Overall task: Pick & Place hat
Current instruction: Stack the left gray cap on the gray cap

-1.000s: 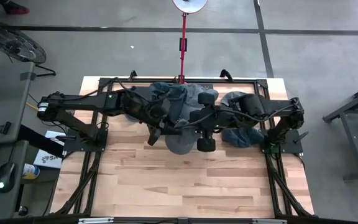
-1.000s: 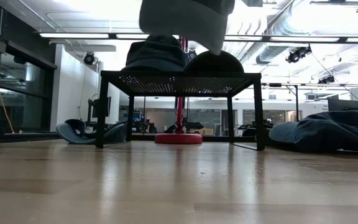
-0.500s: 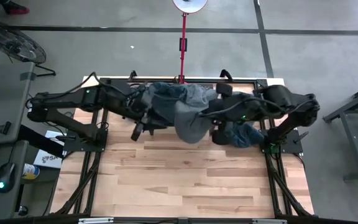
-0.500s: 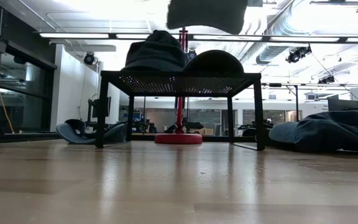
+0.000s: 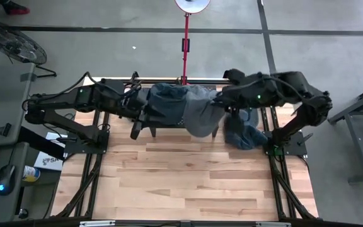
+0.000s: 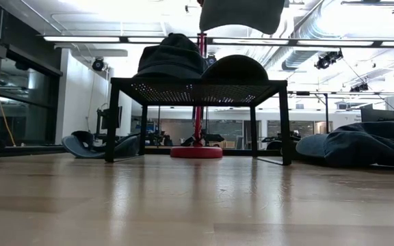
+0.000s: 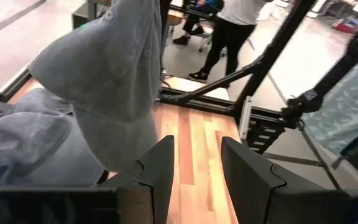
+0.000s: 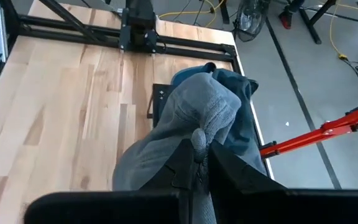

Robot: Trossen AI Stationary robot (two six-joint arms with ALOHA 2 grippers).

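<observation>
A grey knit hat (image 5: 197, 113) hangs from my right gripper (image 5: 221, 104), which is shut on it over the black mesh stand (image 6: 197, 85) at the table's far edge. In the low view the grey hat (image 6: 241, 14) shows above two dark hats (image 6: 173, 58) that sit on the stand's top. My left gripper (image 5: 134, 130) stands open to the left of the grey hat. In the left wrist view nothing lies between its fingers (image 7: 157, 174), and the grey hat (image 7: 104, 81) hangs beside them. My right gripper pinches a bunched fold of the grey hat's knit (image 8: 199, 134) between its two fingers. It comes from the table's right side, slanting down. The hat hangs slack below the fingers, lifted clear of the table, over the stand.
A heap of dark blue hats (image 5: 244, 135) lies on the table to the right of the stand, also seen in the low view (image 6: 361, 147). A red lamp stand (image 5: 185, 38) rises behind the far edge. The near half of the wooden table (image 5: 181, 189) is bare. A person (image 7: 229, 31) stands beyond the table.
My right gripper has gone up and toward the table's far right, carrying the grey hat from over the table's middle to over the stand. My left gripper has drawn back toward the left edge, away from the hat.
</observation>
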